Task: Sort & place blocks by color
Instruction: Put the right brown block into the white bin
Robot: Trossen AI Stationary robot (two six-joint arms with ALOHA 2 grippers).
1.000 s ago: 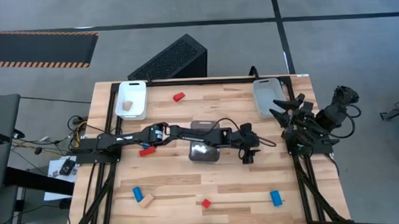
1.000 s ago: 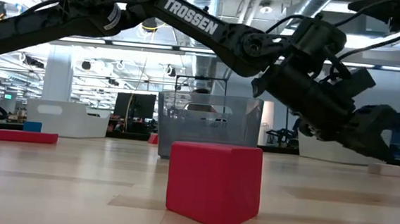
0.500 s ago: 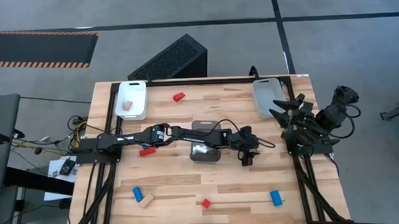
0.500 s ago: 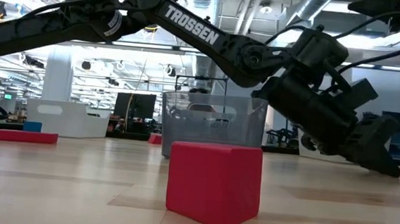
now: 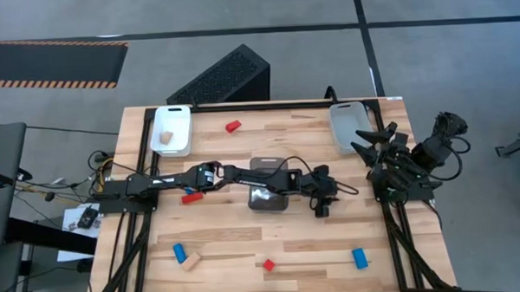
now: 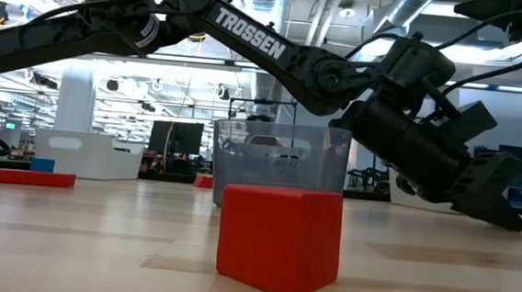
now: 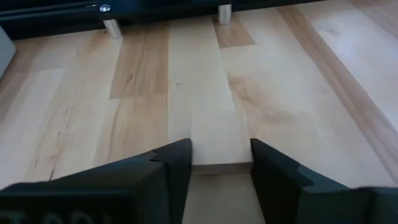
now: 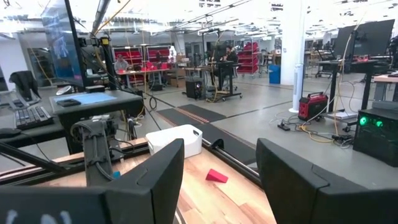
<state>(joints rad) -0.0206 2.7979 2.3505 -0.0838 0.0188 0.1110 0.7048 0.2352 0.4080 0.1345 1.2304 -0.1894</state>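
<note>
A plain wood block [image 7: 221, 143] sits between the two dark fingers of the left gripper [image 5: 322, 207], low over the right-centre of the table [image 5: 229, 242], just right of the clear bin [image 5: 266, 187]. The fingers stand a block's width apart and bracket its sides; I take that as a grip, though whether they press or only touch I cannot say for certain.

Most of the sorting looks undone. One light wood block [image 5: 167, 136] already lies in the white tray [image 5: 173, 117] at the far left corner, and that is the only piece I can see placed. The grey tray [image 5: 347, 117] at the far right looks empty from above. Loose on the boards are a red block [image 5: 233, 126] far from me, a red piece [image 5: 190, 198] under the left arm, and along the near edge a blue block [image 5: 179, 252] touching another wood block [image 5: 190, 262], a red cube [image 5: 268, 265] and a second blue block [image 5: 359, 259].

The right gripper [image 8: 217, 180] waits folded above the table's right side, fingers spread wide with nothing between them.
</note>
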